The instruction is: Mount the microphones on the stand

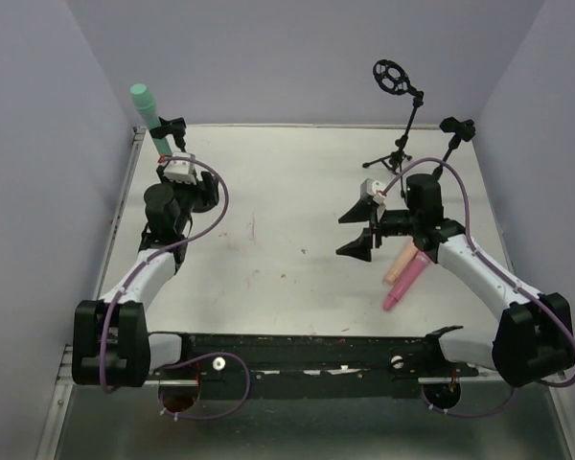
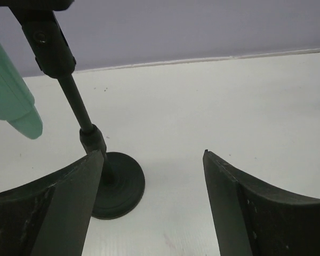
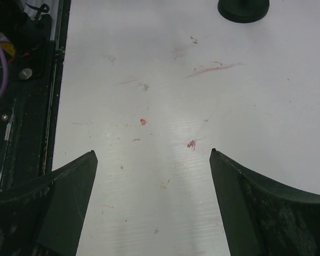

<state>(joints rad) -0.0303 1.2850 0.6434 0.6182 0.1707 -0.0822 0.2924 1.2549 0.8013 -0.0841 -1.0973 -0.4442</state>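
The mint green microphone (image 1: pixel 145 112) stands tilted in the clip of a black stand (image 1: pixel 172 126) at the far left. In the left wrist view its handle end (image 2: pixel 13 104) hangs beside the stand's pole (image 2: pixel 74 98) and round base (image 2: pixel 120 184). My left gripper (image 1: pixel 199 195) is open and empty just in front of that stand (image 2: pixel 152 154). The peach microphone (image 1: pixel 400 262) and pink microphone (image 1: pixel 408 281) lie side by side on the table under my right arm. My right gripper (image 1: pixel 355 233) is open and empty, left of them, pointing left over bare table (image 3: pixel 152 152).
A tripod stand with a ring mount (image 1: pixel 394 78) and a stand with an empty clip (image 1: pixel 457 127) are at the back right. A round black base (image 3: pixel 244 8) shows at the top of the right wrist view. The black rail (image 1: pixel 297 350) runs along the near edge. Walls enclose the table.
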